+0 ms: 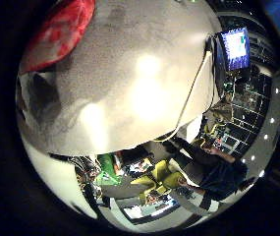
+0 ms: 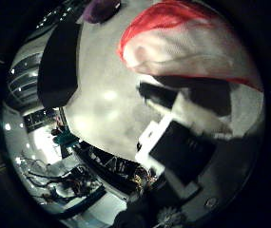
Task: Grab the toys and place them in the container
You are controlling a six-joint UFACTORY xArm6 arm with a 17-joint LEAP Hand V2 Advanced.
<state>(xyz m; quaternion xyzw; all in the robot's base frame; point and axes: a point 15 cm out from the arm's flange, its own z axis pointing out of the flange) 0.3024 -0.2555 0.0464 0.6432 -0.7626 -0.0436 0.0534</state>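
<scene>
Only a bit of the hand [image 2: 178, 142] shows up, in the thumb side view: white and black finger segments reaching in from the edge, stretched out pretty straight, not curled around anything. The little finger side view shows no part of it.

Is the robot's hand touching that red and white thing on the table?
Cannot tell. In the thumb side view a finger of the hand reaches toward the red and white container, but its dark tip merges with shadow under the rim, hiding contact or gap.
</scene>
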